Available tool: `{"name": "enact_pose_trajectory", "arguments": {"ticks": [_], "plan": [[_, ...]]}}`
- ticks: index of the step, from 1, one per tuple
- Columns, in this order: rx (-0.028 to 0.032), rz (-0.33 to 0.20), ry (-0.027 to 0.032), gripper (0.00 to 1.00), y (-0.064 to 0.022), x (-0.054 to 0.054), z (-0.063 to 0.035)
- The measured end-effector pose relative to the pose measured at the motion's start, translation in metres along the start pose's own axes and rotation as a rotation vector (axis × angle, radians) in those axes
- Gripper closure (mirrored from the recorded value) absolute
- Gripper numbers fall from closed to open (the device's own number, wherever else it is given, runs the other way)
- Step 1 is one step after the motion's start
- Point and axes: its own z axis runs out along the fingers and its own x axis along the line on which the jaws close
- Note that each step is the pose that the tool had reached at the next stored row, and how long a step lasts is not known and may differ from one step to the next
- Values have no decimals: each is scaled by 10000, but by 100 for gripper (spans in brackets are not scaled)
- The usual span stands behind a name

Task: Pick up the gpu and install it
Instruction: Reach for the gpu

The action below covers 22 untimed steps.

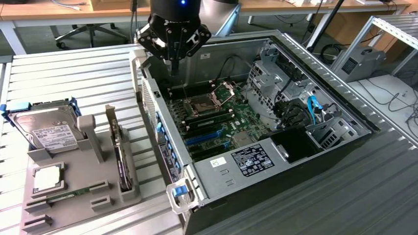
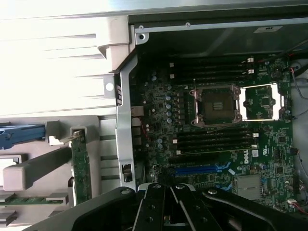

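Over the computer case's (image 1: 151,105) far corner, the gripper (image 1: 175,67) hangs clenched, empty; the gpu (image 1: 121,149) stands edgewise in its holder (image 1: 81,203) toward the exterior view's left, lengthwise along the case.

Exterior camera looks down at an angle on case (image 1: 300,196) and tray (image 1: 78,216); wrist camera peers straight down, closer, sharing motherboard (image 2: 159,103) and tray.

The open case (image 1: 151,105) is reached freely from above. The blue slots (image 1: 205,138) are hemmed between its slotted wall and the power supply (image 1: 251,159). The gpu (image 1: 122,161) is crowded by the holder's grey upright (image 1: 88,131); room is left above its top edge.
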Motion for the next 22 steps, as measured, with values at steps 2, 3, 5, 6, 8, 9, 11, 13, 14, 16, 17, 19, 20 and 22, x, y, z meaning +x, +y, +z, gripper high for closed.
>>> {"name": "enact_pose_trajectory", "arguments": {"ticks": [2, 3, 5, 6, 8, 9, 11, 13, 14, 16, 17, 19, 20, 22], "plan": [[1, 1, 1, 89, 0, 5, 0], [0, 1, 0, 89, -1, 11, 0], [0, 1, 0, 89, -1, 17, -1], [1, 1, 0, 89, -2, 23, -1], [1, 1, 0, 89, -2, 32, -1], [1, 0, 1, 89, -3, 36, -1], [1, 1, 1, 89, -3, 45, -1], [0, 0, 1, 89, -4, 53, -2], [1, 1, 1, 89, -4, 57, -2], [0, 1, 1, 89, -5, 66, -2], [1, 0, 1, 89, -5, 70, -2], [0, 0, 0, 89, -6, 83, -2], [0, 1, 1, 89, -7, 87, -3], [1, 0, 1, 89, -7, 96, -3]]}}
